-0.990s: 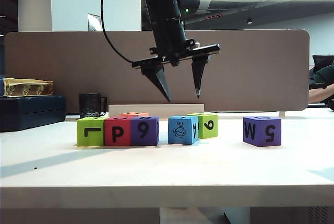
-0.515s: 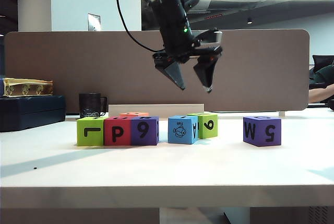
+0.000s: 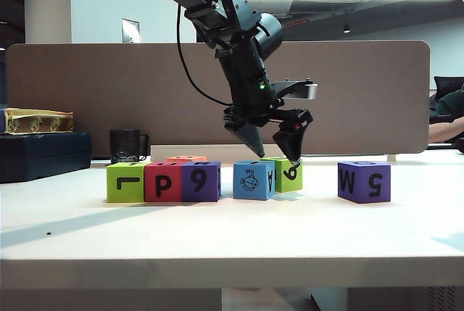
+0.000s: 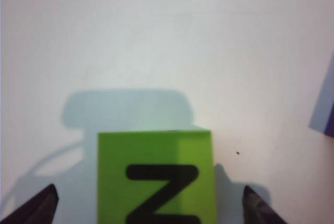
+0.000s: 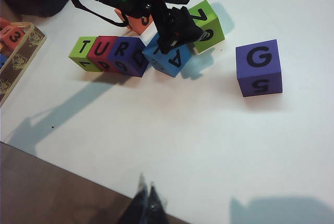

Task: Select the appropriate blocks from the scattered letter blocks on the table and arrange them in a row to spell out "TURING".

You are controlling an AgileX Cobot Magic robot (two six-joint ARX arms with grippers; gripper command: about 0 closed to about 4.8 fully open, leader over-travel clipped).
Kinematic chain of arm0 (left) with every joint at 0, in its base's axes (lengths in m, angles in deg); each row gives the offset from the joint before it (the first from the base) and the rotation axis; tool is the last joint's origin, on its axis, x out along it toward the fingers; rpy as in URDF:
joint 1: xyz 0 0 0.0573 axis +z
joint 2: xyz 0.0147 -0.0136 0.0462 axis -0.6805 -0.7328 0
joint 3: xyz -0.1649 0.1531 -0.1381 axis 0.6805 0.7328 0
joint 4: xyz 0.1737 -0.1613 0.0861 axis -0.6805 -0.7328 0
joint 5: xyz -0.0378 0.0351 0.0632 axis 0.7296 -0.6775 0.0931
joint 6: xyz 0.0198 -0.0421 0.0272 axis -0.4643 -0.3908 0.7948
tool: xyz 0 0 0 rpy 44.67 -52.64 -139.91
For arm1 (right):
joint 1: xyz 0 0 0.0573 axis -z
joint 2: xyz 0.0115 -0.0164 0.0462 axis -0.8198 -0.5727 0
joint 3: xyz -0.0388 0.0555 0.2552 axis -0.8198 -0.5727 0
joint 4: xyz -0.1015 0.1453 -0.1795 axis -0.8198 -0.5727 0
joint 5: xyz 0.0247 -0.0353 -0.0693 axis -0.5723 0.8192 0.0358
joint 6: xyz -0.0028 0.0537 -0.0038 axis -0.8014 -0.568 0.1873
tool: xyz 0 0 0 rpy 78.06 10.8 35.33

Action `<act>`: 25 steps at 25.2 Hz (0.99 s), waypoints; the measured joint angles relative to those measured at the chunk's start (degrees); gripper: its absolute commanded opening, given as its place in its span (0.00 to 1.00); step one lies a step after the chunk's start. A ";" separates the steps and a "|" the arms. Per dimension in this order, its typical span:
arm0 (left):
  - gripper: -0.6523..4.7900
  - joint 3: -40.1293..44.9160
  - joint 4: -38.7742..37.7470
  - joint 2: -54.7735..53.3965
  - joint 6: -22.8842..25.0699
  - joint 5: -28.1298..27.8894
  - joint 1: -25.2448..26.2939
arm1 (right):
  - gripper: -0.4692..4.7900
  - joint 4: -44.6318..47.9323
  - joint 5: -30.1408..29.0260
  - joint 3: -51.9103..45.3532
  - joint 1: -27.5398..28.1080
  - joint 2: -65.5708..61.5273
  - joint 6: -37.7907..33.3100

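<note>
Nearest you, right gripper [image 5: 145, 199] pinched closed above the table [image 3: 232, 238] edge, purple G block [image 5: 259, 67] at two o'clock, T-U-R row [image 5: 110, 54], light blue block [image 3: 254, 180], left gripper [image 3: 274, 146] jaws wide apart over green N block [image 4: 155, 177], seven blocks counted.

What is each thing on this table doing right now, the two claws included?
Left gripper: open, empty, hanging over the lime N block.
Right gripper: shut, empty, off the blocks near the table's front edge.
Lime N block: loose on the table, N on top.
T, U, R blocks: touching in a row.
Light blue block: apart from the row, turned askew.
Purple G block: alone, untouched.
</note>
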 measured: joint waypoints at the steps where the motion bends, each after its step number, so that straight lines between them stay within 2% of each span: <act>1: 0.96 0.00 0.28 -0.02 0.00 -0.04 0.11 | 0.09 0.00 0.02 0.00 0.00 0.00 0.00; 3: 0.96 -0.02 0.70 -0.04 -0.11 -0.04 0.22 | 0.09 0.00 0.00 0.00 0.00 0.00 0.00; 5: 0.85 -0.09 0.74 -0.42 -0.42 -0.04 0.26 | 0.09 0.00 0.02 0.00 0.00 0.00 0.00; 6: 0.74 -0.09 0.72 -0.52 -0.42 0.00 0.39 | 0.09 0.00 0.02 0.00 0.00 0.00 0.00; 11: 0.73 -0.11 0.72 -0.61 -0.87 1.55 0.42 | 0.09 0.00 0.02 0.00 0.00 0.00 0.00; 13: 0.67 -0.11 0.76 -0.61 -0.83 4.13 0.37 | 0.09 0.00 0.00 0.00 0.00 0.00 0.00; 14: 0.60 -0.11 0.72 -0.63 -0.85 4.74 0.37 | 0.09 0.00 0.00 0.00 0.00 0.00 0.00; 15: 0.60 -0.11 0.72 -0.74 -0.87 5.03 0.37 | 0.09 0.00 0.02 0.00 0.00 0.00 0.00; 22: 0.60 -0.48 -0.42 -0.74 -0.85 5.11 0.42 | 0.09 0.00 0.00 0.00 0.00 0.00 0.00; 25: 0.52 -0.48 -1.07 -0.50 -0.46 5.07 0.24 | 0.09 0.00 0.00 0.00 0.00 0.00 0.00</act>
